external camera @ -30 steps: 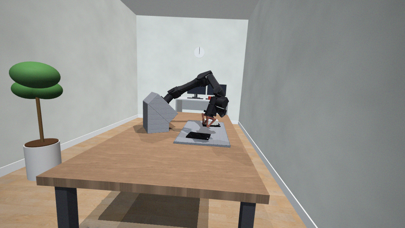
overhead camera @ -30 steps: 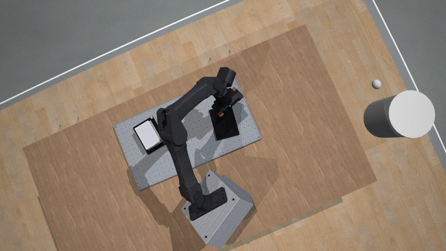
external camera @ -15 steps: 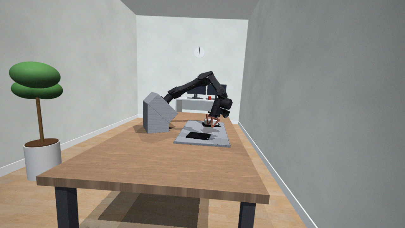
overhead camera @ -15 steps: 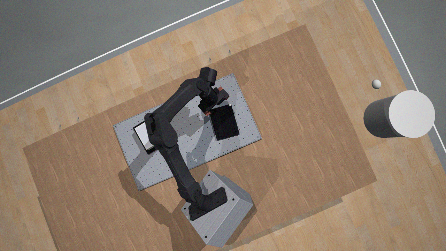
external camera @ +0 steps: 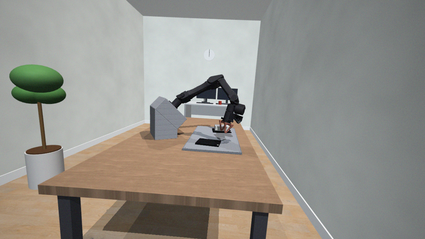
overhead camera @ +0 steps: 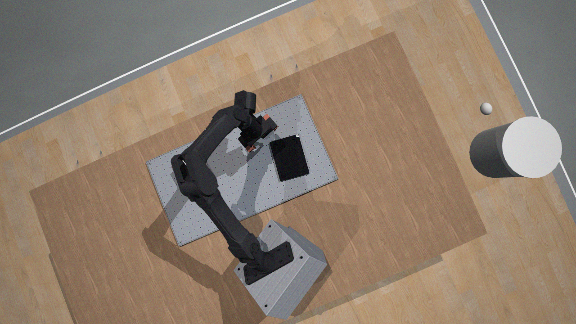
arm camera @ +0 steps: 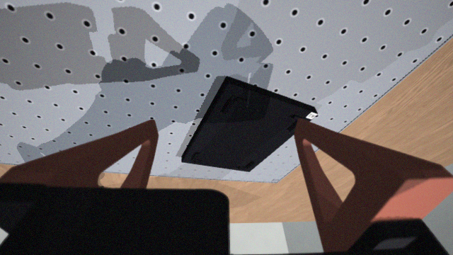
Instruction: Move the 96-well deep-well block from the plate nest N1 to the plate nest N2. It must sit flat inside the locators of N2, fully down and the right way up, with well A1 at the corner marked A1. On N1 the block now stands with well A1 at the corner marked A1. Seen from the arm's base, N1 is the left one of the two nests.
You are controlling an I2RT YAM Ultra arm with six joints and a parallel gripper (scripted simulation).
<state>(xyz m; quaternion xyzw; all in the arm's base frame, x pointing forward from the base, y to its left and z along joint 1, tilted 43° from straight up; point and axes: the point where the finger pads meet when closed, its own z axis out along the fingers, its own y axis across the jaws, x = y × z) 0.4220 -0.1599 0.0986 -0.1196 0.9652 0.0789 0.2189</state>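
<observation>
Closest to me on the left, a white pot (external camera: 44, 169) stands on the floor with a 2-tiered green plant (external camera: 37, 84). Beside it is the long wooden table (external camera: 148, 178), and some way along it lies a grey perforated base plate (external camera: 190, 147).

On the near part of that plate sits the plate nest N2 (external camera: 208, 142), a flat black rectangle with nothing on it. The wrist view looks down on it at a slant, with a small white label (arm camera: 311, 115) at 1 corner.

Beyond N2 the gripper (external camera: 224, 129) hangs low over the plate, pointing downwards. Its 2 reddish fingers are spread as wide as they go, with nothing between them. From above it is over bare plate just beside N2's far corner.

Behind the fingers, a pale sliver of the 96-well deep-well block (external camera: 217, 127) shows on the black plate nest N1 (external camera: 222, 130). In the top view the arm (overhead camera: 209, 153) hides both, so I cannot tell which way the block's wells face.

To the left, the arm's foot is bolted to a slanted grey pedestal (external camera: 163, 119). At the far wall is a desk (external camera: 202, 105) with 2 monitors (external camera: 208, 94) and 1 red cup (external camera: 219, 102), under a round clock (external camera: 209, 54).
</observation>
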